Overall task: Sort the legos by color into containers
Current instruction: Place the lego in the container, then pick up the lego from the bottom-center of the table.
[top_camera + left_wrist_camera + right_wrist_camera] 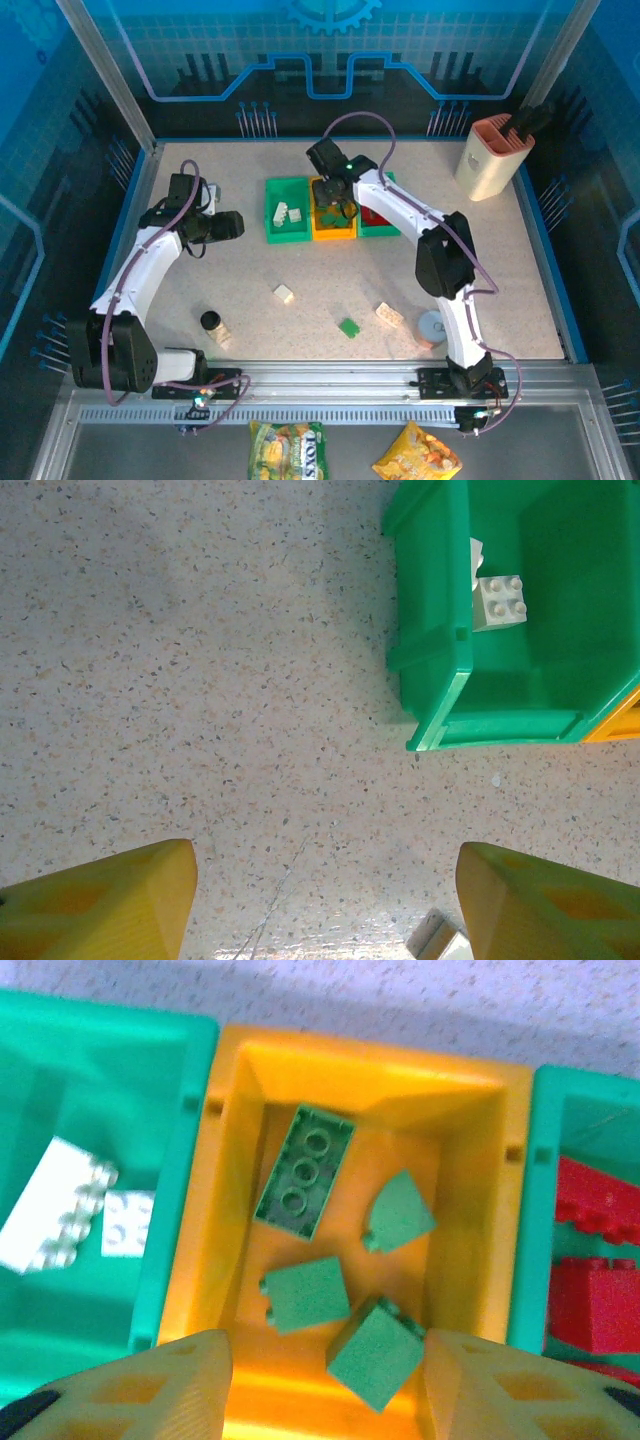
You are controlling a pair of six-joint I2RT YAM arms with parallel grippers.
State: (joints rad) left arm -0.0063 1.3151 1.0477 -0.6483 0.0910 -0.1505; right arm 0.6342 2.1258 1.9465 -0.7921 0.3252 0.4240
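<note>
We saw our left arm (140, 270) and right arm (400, 207) in white shells with black joints, purple cables (370, 118) looped along both, blunt yellow fingers (100, 900) at lower frame corners.

Speckled table (330, 275) bears bins (270, 212), loose bricks (284, 293), jar (211, 321), can (433, 326), holder (490, 160).

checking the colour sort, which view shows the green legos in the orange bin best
The right wrist view: it looks down into the orange bin, with four green legos on its floor. In the top external view the right gripper covers much of it. The left wrist view catches one bin corner.
</note>
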